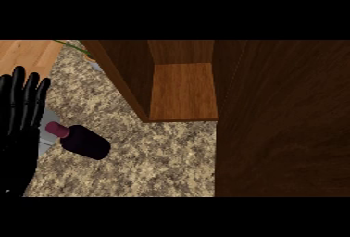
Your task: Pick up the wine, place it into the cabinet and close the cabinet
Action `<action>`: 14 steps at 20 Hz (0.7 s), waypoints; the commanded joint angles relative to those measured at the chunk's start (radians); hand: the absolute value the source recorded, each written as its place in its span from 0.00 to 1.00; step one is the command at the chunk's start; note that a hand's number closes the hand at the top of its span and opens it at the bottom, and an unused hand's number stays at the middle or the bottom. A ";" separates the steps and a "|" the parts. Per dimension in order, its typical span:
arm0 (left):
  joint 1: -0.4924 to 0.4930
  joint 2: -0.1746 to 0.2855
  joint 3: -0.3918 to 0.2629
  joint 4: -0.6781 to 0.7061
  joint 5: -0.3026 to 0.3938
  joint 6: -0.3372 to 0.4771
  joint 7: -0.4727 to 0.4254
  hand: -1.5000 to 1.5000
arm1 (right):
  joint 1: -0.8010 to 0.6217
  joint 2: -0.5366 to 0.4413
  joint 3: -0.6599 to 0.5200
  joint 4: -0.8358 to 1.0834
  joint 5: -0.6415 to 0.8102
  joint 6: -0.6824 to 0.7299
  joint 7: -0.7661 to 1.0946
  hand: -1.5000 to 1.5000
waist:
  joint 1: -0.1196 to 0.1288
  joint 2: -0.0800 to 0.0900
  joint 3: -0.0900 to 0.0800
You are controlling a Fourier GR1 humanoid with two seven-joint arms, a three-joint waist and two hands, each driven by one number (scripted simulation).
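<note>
Speckled stone covers the table, and the wine bottle rests on it toward the left side, its dark body nearer the middle and its maroon neck pointing up and left. From this steep angle it is hard to say whether it stands upright or lies tipped over. The left hand shows at the view's left edge, resting, with its fingers straight, slightly spread and holding nothing; the bottle's neck sits just beside it. The right hand does not appear.

Beyond the bottle, the wooden cabinet is open, with a bare shelf showing inside. Its door fills the right side of the view as a broad dark panel.

By the look of things, the first step is in hand: the wine has not yet been picked up, and nothing has gone into the cabinet. The next move likely calls for a hand to curl round the bottle's body, lift it clear of the table, and carry it right and forward past the cabinet's side wall onto the shelf. Closing the door would come after that.
</note>
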 commanded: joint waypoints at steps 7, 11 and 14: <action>0.045 0.142 -0.035 0.153 0.462 -0.429 0.012 0.00 | 0.120 0.049 0.109 -0.037 -0.093 0.059 0.088 0.00 | -0.019 0.023 -0.058; 0.022 0.283 0.079 0.170 0.746 -0.549 0.119 0.00 | 0.191 0.062 0.175 -0.147 -0.100 0.048 0.177 0.00 | -0.007 0.008 -0.055; 0.026 0.413 0.178 0.179 0.925 -0.593 0.191 0.00 | 0.243 0.052 0.217 -0.294 -0.087 0.029 0.275 0.00 | 0.001 0.006 -0.054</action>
